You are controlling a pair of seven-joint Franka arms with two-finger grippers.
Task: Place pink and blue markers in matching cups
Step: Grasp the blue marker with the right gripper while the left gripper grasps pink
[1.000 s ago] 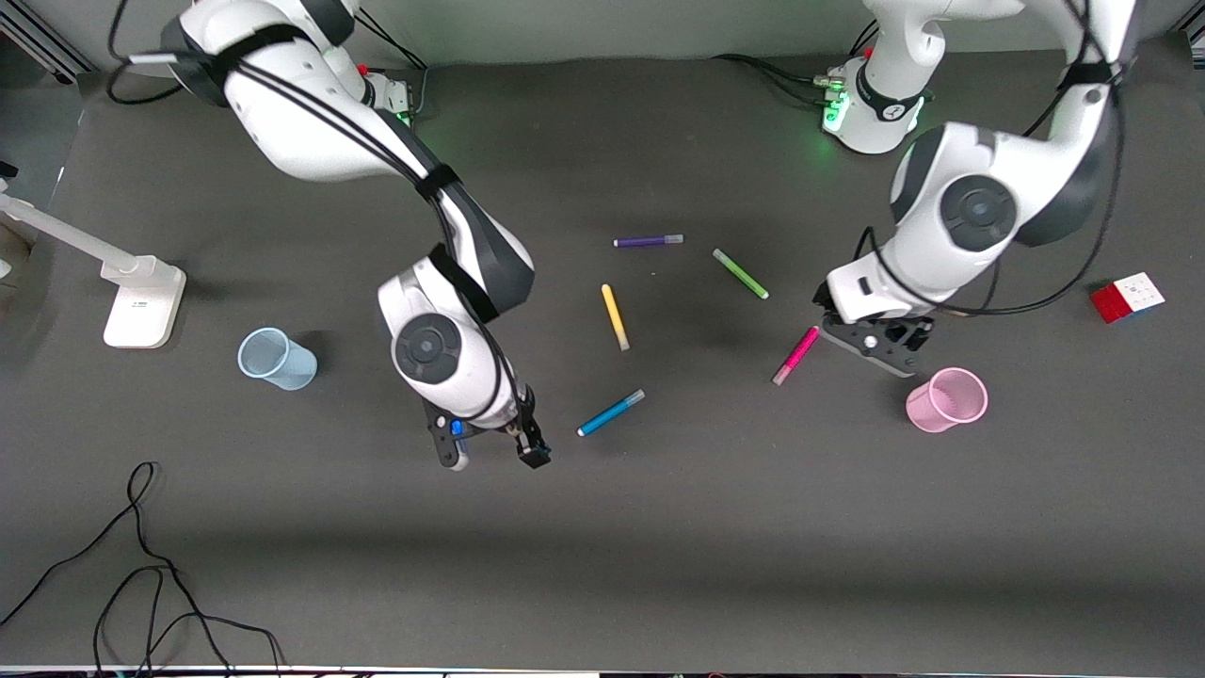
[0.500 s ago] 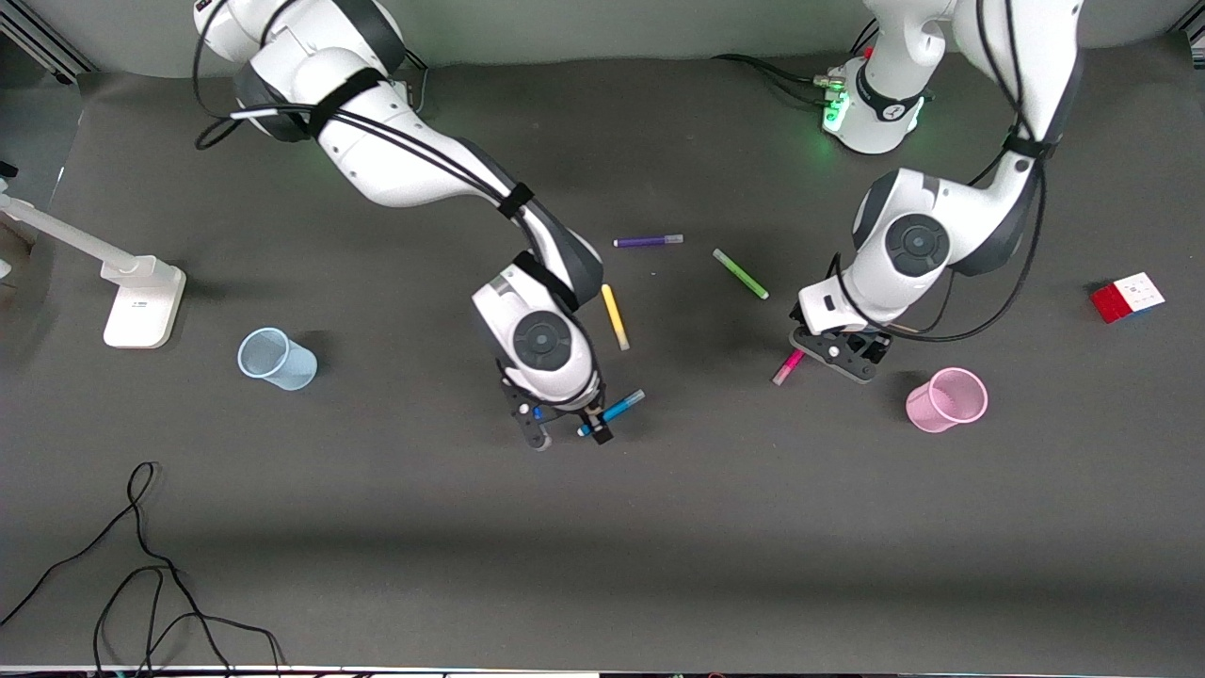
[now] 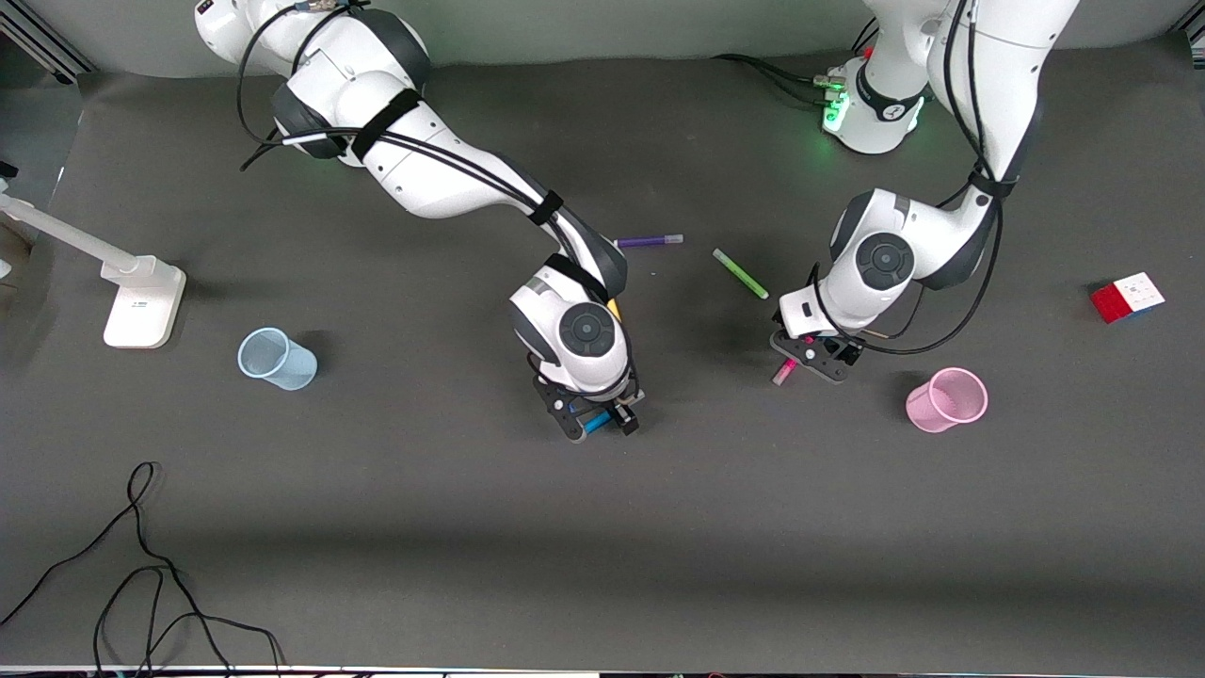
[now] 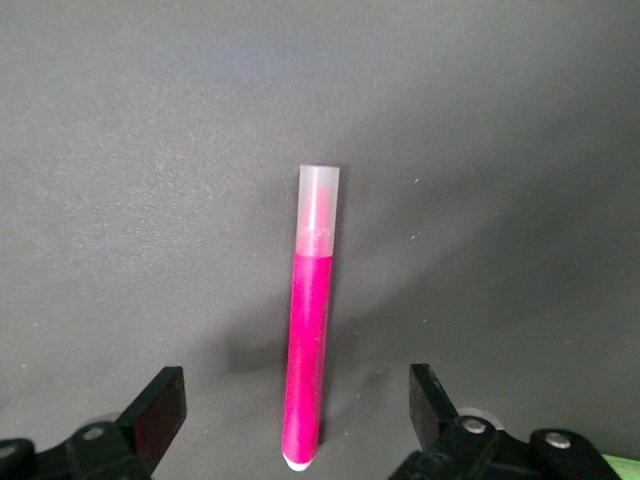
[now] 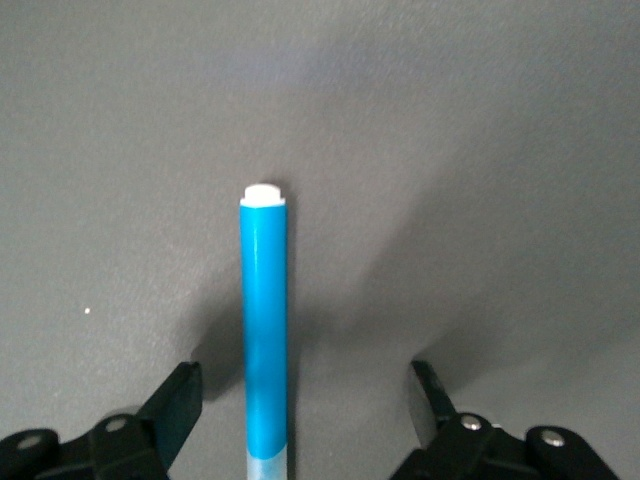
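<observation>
Pick-up step in hand: right gripper point(image 3: 595, 424), jaws open, straddles the blue marker point(image 5: 265, 330) mid-bench, left gripper point(image 3: 808, 360) likewise astride the pink marker point(image 4: 311, 350); next, I judge, both must close before lifting toward the cups.

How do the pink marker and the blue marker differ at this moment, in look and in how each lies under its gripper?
The pink marker is magenta; the blue marker is bright blue. In its wrist view the pink marker shows its pale cap away from the left gripper; the blue marker shows its white butt end away from the right gripper. Shared: each lies flat on the table between open fingers, ungrasped.
</observation>
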